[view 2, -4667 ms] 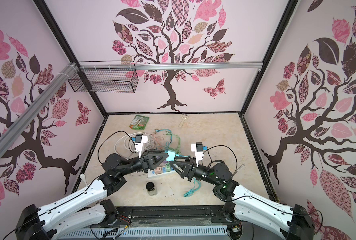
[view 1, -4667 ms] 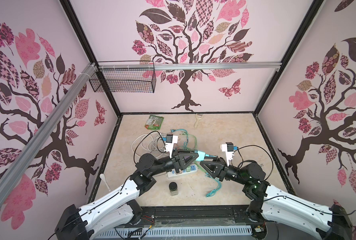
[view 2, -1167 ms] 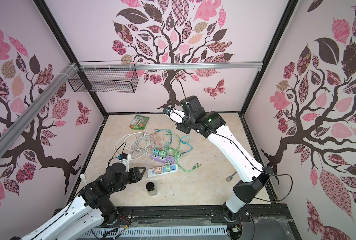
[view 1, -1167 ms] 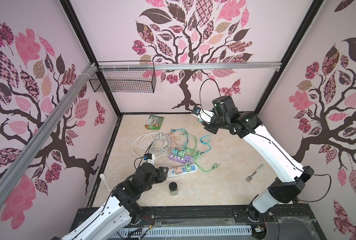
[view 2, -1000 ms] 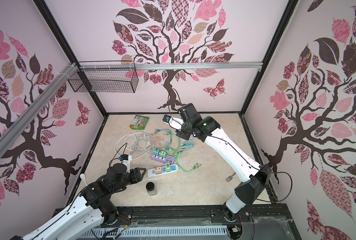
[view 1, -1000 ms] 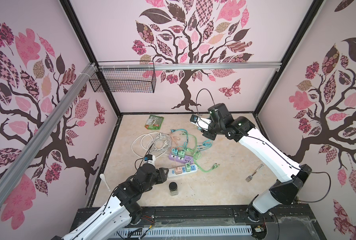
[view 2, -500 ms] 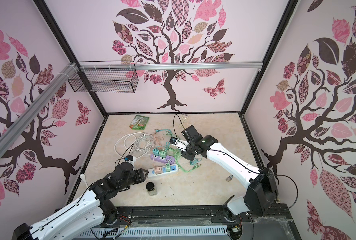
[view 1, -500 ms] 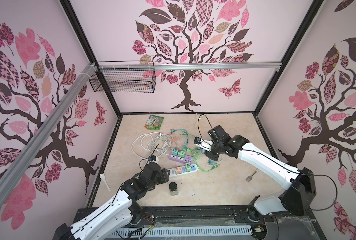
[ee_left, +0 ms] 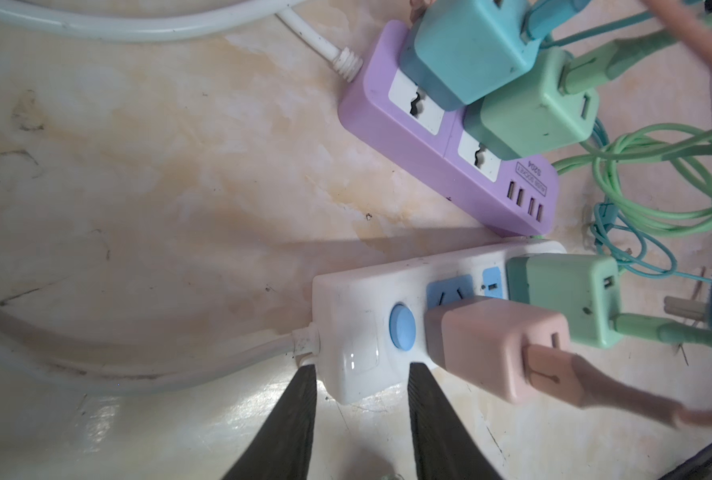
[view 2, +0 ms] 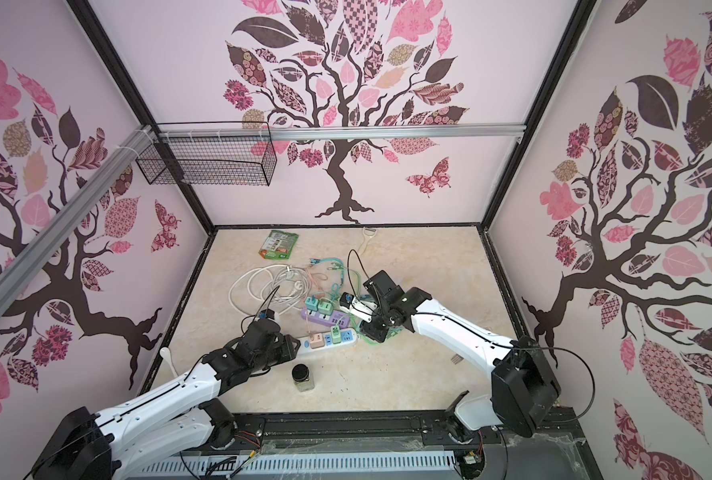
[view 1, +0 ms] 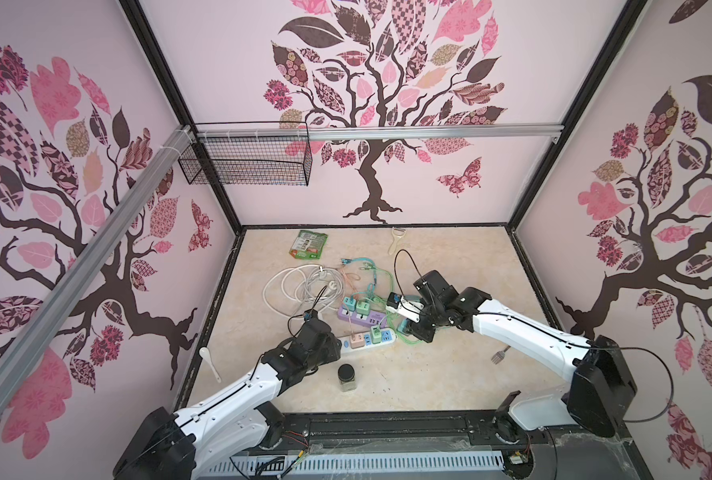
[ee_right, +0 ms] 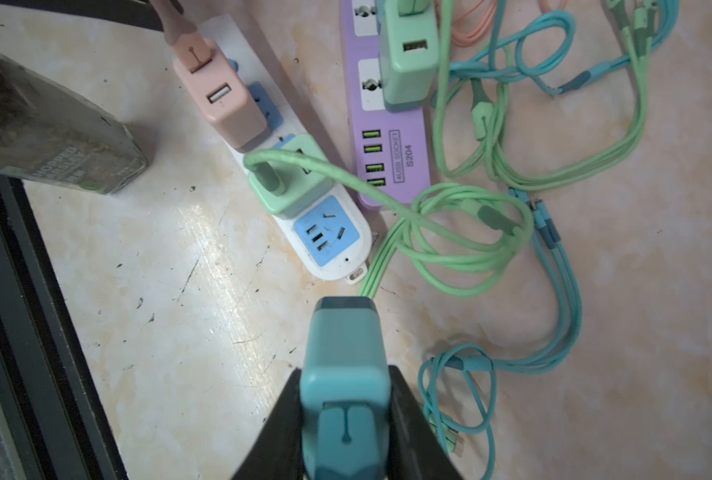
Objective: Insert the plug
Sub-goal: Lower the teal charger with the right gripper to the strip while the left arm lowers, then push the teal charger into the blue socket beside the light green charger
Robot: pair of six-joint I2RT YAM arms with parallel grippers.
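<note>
Though the left wrist view leaves unclear whether the left tool (ee_left: 360, 370), astride the white power strip's (ee_left: 346, 299) switch end, grips it, the right wrist view shows the right tool (ee_right: 344, 370) clamping the teal charger plug (ee_right: 344, 336) near the strip's free socket (ee_right: 325, 230).

Right gripper (ee_right: 344, 376): lowered over table; teal plug (ee_right: 344, 332) brought near white power strip (ee_right: 337, 259). Left gripper (ee_left: 360, 372): advanced to strip end.

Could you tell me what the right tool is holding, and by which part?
The right tool is shut on the teal charger plug, gripping its side faces at the cable end.
</note>
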